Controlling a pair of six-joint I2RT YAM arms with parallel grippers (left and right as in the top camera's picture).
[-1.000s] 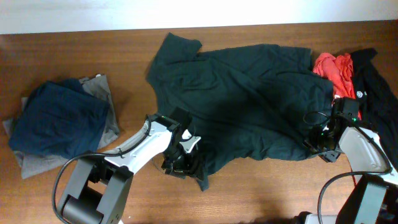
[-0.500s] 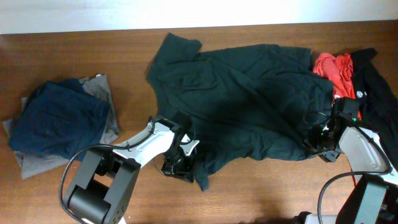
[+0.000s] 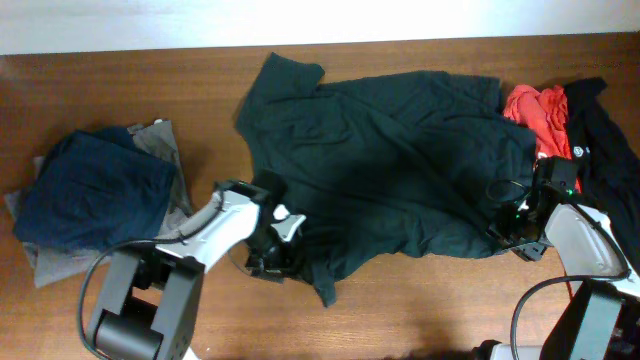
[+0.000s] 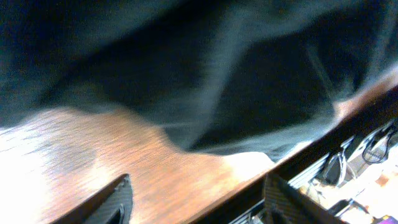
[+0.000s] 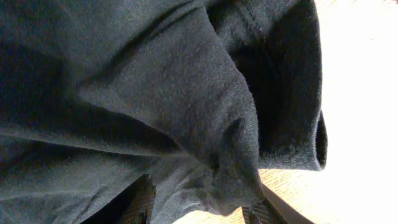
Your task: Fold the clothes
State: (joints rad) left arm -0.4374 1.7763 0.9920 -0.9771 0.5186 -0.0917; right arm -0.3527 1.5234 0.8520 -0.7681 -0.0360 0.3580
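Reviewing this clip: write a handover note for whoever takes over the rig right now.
Left gripper: open, empty, over bare table at the green shirt's near-left hem.
Right gripper: part open at the green shirt's right edge.
Green shirt: spread mid-table, wrinkled, not folded.
Done: navy piece stacked on grey shorts at left, apparently folded.
Left: grasp the hem and fold the green shirt, then the red shirt and black garment heaped far right.

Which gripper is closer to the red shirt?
Right. The right gripper is close below the red shirt; the left gripper is far away, across the dark green shirt.
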